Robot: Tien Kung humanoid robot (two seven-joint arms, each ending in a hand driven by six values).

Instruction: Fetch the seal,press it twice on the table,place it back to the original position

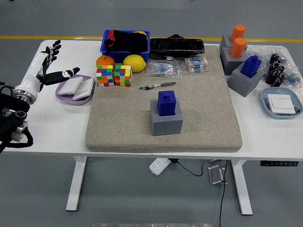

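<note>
A blue seal [166,102] stands upright in a grey block holder [166,119] near the middle of the beige mat [199,109]. My left hand [49,65] hovers over the table's left part, beside a purple dish [65,92], with fingers spread and nothing in them. It is well to the left of the seal. The right arm does not show.
Two colour cubes [114,75], an orange [105,61], a lemon [134,63] and a blue bin [126,42] sit at the mat's far left. A pen [158,86] lies behind the seal. More grey holders with orange [238,42] and blue [251,66] seals stand far right, near a blue tray [281,104].
</note>
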